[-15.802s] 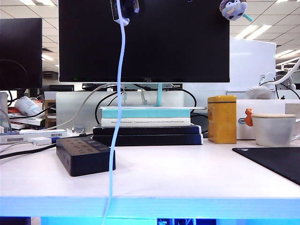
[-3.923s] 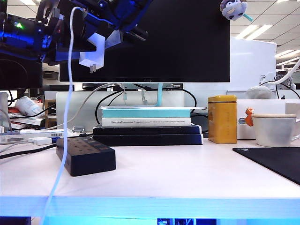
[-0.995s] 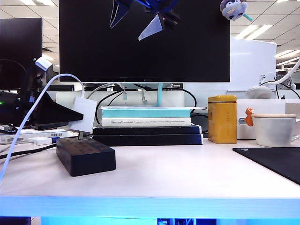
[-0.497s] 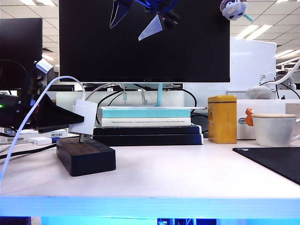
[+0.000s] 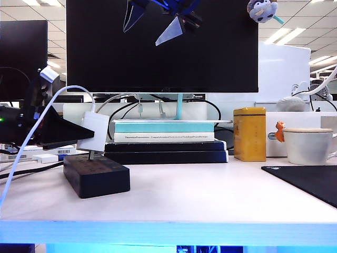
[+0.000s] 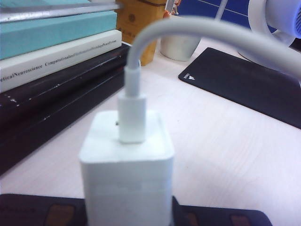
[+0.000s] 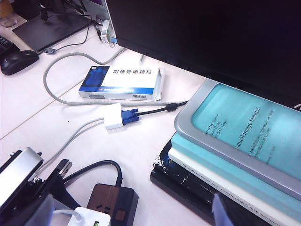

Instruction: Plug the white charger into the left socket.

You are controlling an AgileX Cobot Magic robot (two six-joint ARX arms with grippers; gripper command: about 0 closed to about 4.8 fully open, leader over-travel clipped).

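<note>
- Fingers (image 5: 71, 129) of the left gripper (image 5: 87, 133) pinch the white charger (image 5: 96, 132) from the side, low at the left of the exterior view; its prongs reach down to the black power strip (image 5: 97, 176), right over the left socket (image 7: 100, 196) (how deep they sit cannot be told).
- Right gripper (image 5: 154, 23) hangs high before the monitor (image 5: 162, 45), its two pointed fingers spread wide, nothing between them.
- White cable (image 6: 197, 35) rises from the charger's top face and arches away.
- Readable writing: "AOC" on the monitor's lower bezel; "Theoretical Neuroscience" on the white book (image 7: 244, 127) and "Computational" along the spine of the books stack (image 6: 51, 61); Chinese characters on a blue-and-white medicine box (image 7: 122, 83).
- White desk (image 5: 210, 195) carries a yellow tin (image 5: 249, 134), a white cup (image 5: 308, 144) and a black mat (image 5: 308, 182) at the right.
- Behind, a VGA adapter (image 7: 115, 117) with a blue plug lies on the desk; ceiling light panels show an open office.
</note>
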